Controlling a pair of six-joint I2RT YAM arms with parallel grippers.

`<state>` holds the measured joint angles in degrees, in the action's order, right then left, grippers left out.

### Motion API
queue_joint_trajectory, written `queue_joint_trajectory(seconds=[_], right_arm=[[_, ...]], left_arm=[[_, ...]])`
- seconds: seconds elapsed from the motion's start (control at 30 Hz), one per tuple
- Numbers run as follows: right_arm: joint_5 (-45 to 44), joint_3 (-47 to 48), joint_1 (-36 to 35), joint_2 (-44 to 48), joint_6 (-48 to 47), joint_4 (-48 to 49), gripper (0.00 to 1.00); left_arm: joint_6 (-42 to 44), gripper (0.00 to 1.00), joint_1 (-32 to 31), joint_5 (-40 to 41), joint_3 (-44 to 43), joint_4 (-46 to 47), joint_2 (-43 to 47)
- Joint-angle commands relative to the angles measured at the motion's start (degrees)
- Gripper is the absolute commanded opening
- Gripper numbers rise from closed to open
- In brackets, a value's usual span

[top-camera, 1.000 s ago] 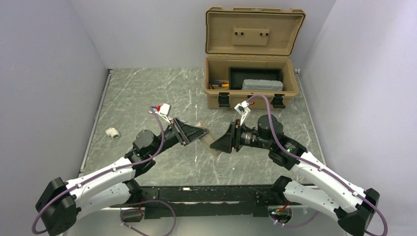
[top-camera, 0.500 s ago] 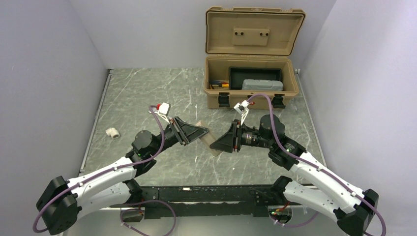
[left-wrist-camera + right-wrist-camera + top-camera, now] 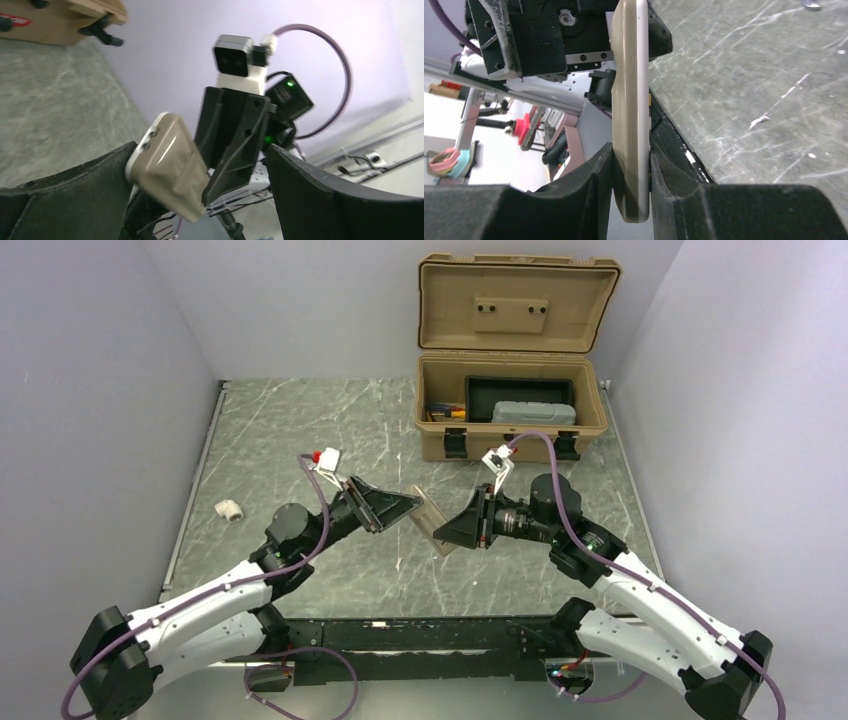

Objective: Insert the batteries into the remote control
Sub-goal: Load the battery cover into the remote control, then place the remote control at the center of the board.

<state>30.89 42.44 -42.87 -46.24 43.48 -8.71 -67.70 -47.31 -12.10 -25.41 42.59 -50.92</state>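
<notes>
Where the arms meet over the tabletop [image 3: 300, 430], top view: remote control [image 3: 432, 521] between left gripper [image 3: 414, 504] and right gripper [image 3: 440, 534].
Left wrist view: left fingers [image 3: 320, 190] spread wide apart; remote control [image 3: 170, 167] between them, nearer one finger, contact unclear.
Right wrist view: right fingers [image 3: 584, 180] clamped on the remote control's [image 3: 630, 100] near end, seen edge-on, pressing both broad faces.

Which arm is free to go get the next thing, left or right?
Left. The left gripper stands wide open, squeezing nothing. The right gripper is clamped on the slim grey-tan remote control, so it is busy.
</notes>
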Motion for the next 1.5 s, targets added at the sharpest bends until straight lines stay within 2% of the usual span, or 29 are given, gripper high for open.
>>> queue_joint_trajectory(seconds=[0.0,0.17,0.3,0.4,0.53,0.63,0.8,0.93,1.07,1.2,1.4,1.47], right_arm=[[-7.21,3.18,0.71,3.2,-1.91,-2.51,0.0],[-12.73,4.78,0.91,3.41,-3.86,-7.9,0.0],[-22.41,7.35,0.87,-0.33,-9.39,-18.63,0.0],[-32.98,5.74,0.87,-4.05,-13.53,-22.58,0.0],[-41.19,2.54,-0.32,-6.92,-16.17,-21.1,0.0],[-47.84,2.17,-2.55,-9.34,-16.64,-21.28,0.0],[-57.27,0.11,-9.56,-13.77,-16.65,-19.12,0.0],[-64.27,-1.43,-16.89,-19.82,-14.05,-16.01,0.0],[-71.48,-0.67,-22.42,-26.64,-9.09,-17.12,0.0],[-75.12,0.34,-26.09,-31.52,-6.98,-18.09,0.0],[-77.22,2.49,-28.81,-38.46,-7.19,-19.1,0.0],[-76.72,2.05,-29.54,-38.91,-7.62,-18.16,0.07]], left_arm=[[5.74,0.99,0.4,5.37,-5.42,-16.49,4.28],[8.7,0.99,1.06,11.84,-8.45,-34.48,9.03],[11.73,1.0,1.24,20.35,-14.14,-53.19,10.47],[13.35,0.99,1.24,23.64,-17.57,-61.35,9.99],[14.09,0.99,1.27,25.64,-21.12,-68.58,8.0],[14.15,0.99,1.29,25.98,-22.05,-70.68,6.82],[16.55,1.0,2.09,23.23,-20.15,-67.21,7.04],[16.81,0.99,5.2,20.42,-19.43,-68.5,6.99],[17.49,0.99,10.2,15.82,-18.78,-70.01,7.06],[18.28,0.99,13.07,13.25,-18.54,-70.1,7.12],[17.76,0.99,13.84,11.89,-18.0,-68.78,6.75],[17.38,1.0,13.91,11.67,-17.57,-68.3,6.8]])
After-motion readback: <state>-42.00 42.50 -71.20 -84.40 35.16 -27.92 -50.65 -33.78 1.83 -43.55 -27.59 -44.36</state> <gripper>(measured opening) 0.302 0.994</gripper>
